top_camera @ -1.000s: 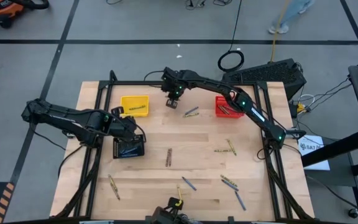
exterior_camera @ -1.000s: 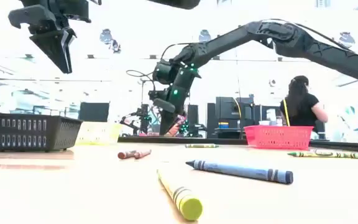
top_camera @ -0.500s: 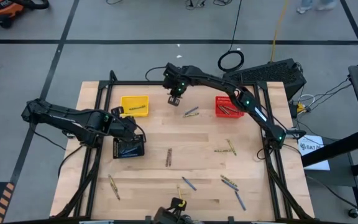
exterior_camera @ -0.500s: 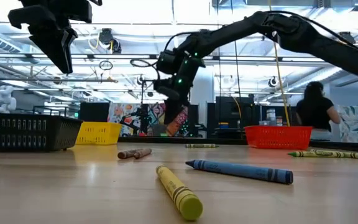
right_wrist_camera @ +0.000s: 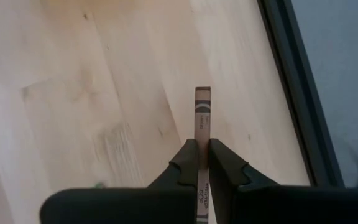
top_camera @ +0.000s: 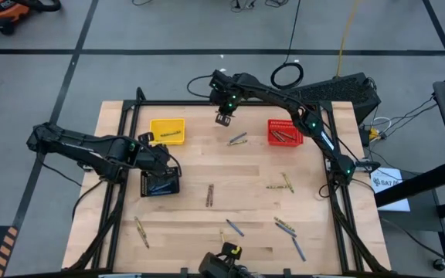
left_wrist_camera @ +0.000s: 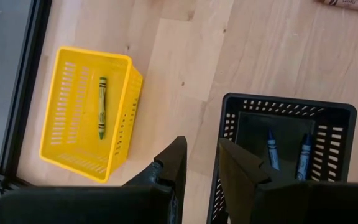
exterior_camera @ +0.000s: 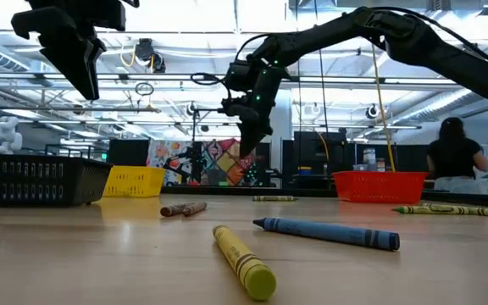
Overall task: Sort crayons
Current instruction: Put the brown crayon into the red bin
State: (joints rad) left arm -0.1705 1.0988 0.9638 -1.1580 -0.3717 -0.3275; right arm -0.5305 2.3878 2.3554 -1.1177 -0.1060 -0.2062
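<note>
Crayons [top_camera: 237, 139], one in right tool [right_wrist_camera: 202, 163]

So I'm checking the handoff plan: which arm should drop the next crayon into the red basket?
Right. Its gripper is shut on a brown crayon near the red basket; the left gripper hangs empty over the black basket.

Pale wooden tabletop [top_camera: 207, 166]; yellow mesh basket [top_camera: 167, 130], red mesh basket [top_camera: 283, 133], black mesh basket [top_camera: 161, 183]; brown crayon [right_wrist_camera: 202, 109].

Dark jointed arms [top_camera: 276, 100], green lights
</note>
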